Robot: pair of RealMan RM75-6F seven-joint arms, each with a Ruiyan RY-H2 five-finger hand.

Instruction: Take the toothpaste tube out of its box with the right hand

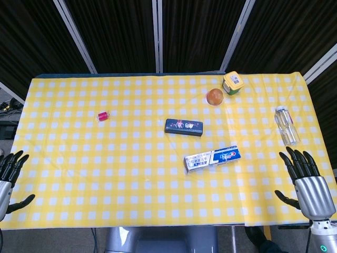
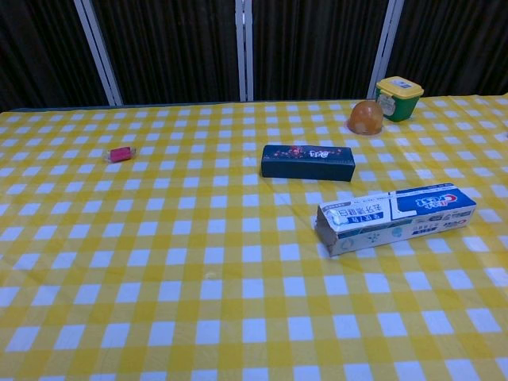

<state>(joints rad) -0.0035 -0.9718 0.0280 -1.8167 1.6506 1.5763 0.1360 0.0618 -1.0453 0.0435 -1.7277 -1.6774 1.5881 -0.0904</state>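
Note:
A white and blue toothpaste box lies flat on the yellow checked tablecloth, right of centre, its flaps closed; no tube shows. My right hand hovers at the table's near right corner, fingers spread and holding nothing, well to the right of the box. At the near left edge my left hand is also open and holds nothing. Neither hand appears in the chest view.
A dark blue box lies just behind the toothpaste box. Farther back sit an orange fruit and a yellow-lidded green container. A clear bottle lies at right; a small red item at left.

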